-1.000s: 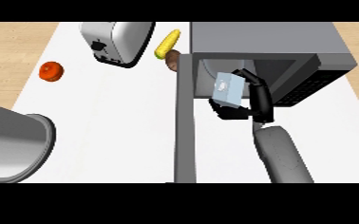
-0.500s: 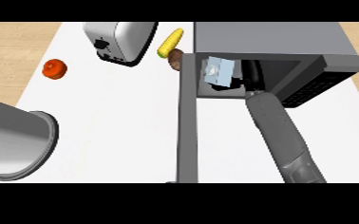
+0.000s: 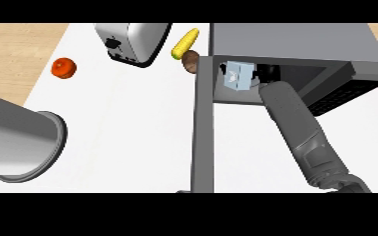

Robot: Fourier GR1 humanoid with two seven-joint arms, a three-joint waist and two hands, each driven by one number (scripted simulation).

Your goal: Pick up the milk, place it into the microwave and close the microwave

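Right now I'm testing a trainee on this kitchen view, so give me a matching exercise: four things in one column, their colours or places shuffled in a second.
Things:
1. milk
2. toaster
3. round fruit
4. long fruit

Descriptions:
A. yellow, beside the microwave
B. red, near the counter's left edge
C. silver, at the counter's far side
D. pale blue, inside the microwave's opening

Pairs: 1-D, 2-C, 3-B, 4-A

milk [image 3: 238, 75] carried deeper into microwave [image 3: 288, 40], right forearm extended
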